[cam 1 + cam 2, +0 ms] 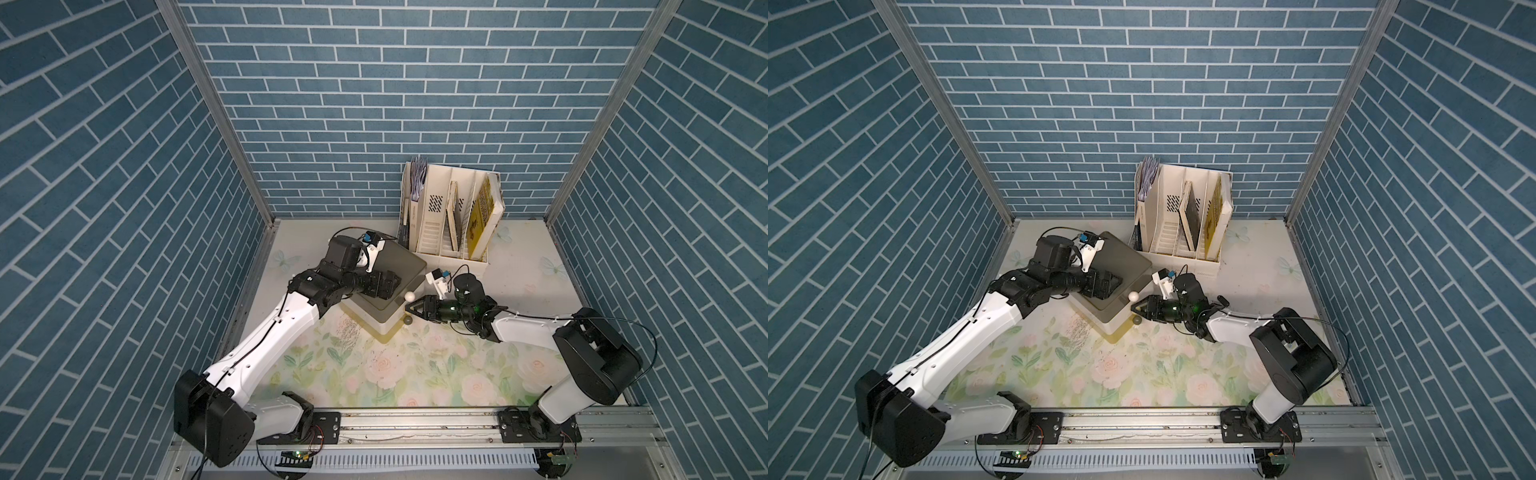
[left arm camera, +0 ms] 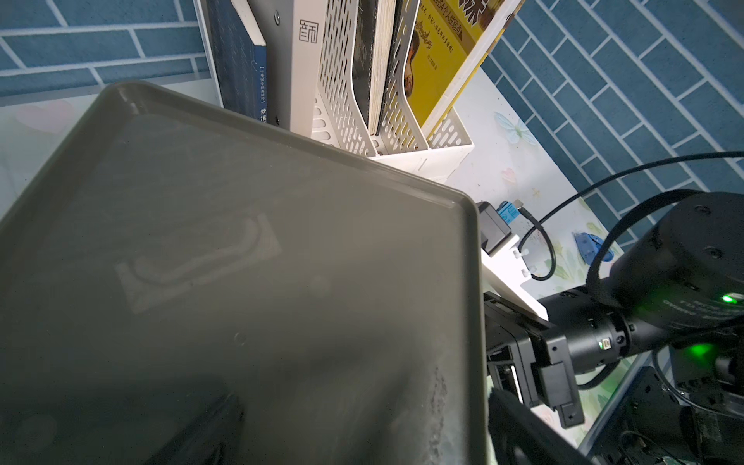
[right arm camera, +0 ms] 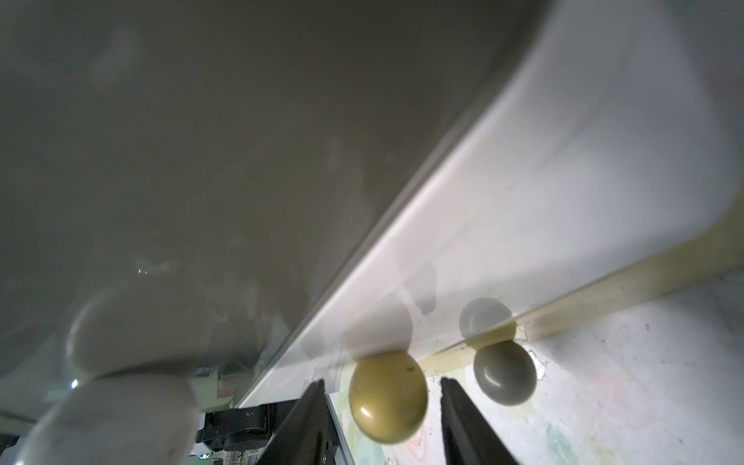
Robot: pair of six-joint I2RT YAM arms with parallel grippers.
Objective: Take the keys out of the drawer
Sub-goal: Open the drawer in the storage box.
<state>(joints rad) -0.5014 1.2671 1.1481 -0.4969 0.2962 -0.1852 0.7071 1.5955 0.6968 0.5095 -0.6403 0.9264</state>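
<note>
Blue brick-pattern walls, floral tabletop (image 1: 415,374), small drawer unit (image 1: 401,266), right claw (image 1: 410,308) open astride olive knob (image 3: 386,396), gaps either side, left claw (image 1: 384,286) over unit's grey top, grip state indiscernible

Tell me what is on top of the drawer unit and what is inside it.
Over the drawer unit is only the left gripper. The drawers look shut, so their contents are hidden; no keys show. The right gripper has its jaws either side of the olive knob.
</note>
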